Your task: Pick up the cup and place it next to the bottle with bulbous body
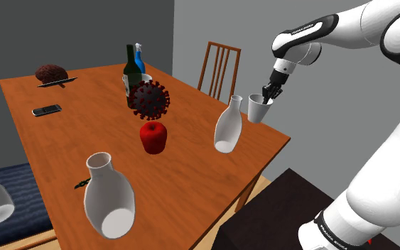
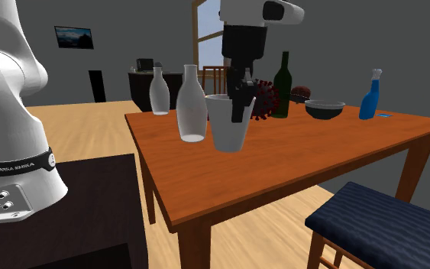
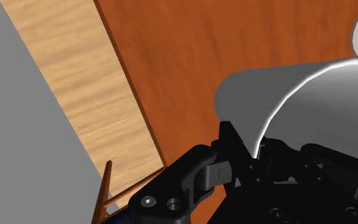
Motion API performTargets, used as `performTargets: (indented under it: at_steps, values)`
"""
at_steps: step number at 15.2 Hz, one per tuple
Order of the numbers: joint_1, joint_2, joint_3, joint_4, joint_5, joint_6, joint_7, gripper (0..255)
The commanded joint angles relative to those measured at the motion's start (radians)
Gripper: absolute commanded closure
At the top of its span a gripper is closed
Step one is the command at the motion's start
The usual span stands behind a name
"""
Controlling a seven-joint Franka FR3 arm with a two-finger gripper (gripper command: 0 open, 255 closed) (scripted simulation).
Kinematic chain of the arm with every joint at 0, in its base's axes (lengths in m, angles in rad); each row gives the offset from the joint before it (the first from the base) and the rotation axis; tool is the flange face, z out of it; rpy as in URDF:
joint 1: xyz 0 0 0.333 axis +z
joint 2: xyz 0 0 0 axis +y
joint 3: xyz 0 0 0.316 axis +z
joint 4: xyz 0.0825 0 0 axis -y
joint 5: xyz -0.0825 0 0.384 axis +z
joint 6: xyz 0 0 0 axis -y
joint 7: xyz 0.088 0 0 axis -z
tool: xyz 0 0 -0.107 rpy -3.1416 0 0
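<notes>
Gripper (image 1: 268, 94) clamped on cup (image 1: 259, 109) rim. Cup upright, just beside bulbous white bottle (image 1: 227, 125), over table (image 1: 191, 177) near edge. Pickup looks done. Unclear whether base touches table. Left: set down, release.

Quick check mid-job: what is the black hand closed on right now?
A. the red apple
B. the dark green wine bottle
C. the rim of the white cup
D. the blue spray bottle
C: the black hand pinches the wall of the plain white cup at its rim, one finger inside and one outside, close beside the white bulbous-bodied bottle.
</notes>
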State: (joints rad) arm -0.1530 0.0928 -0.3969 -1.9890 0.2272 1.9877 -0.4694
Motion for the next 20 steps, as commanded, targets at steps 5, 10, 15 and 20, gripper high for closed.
performTargets:
  at_steps: [5,10,15,20]
  values:
    - [0.0,-0.026,-0.002,0.053,-0.018,-0.075,0.02,255]
    - [0.0,-0.043,-0.003,0.102,-0.029,-0.137,0.035,255]
    - [0.0,-0.053,-0.004,0.157,-0.036,-0.201,0.049,255]
    - [-0.001,-0.058,-0.005,0.218,-0.04,-0.266,0.06,255]
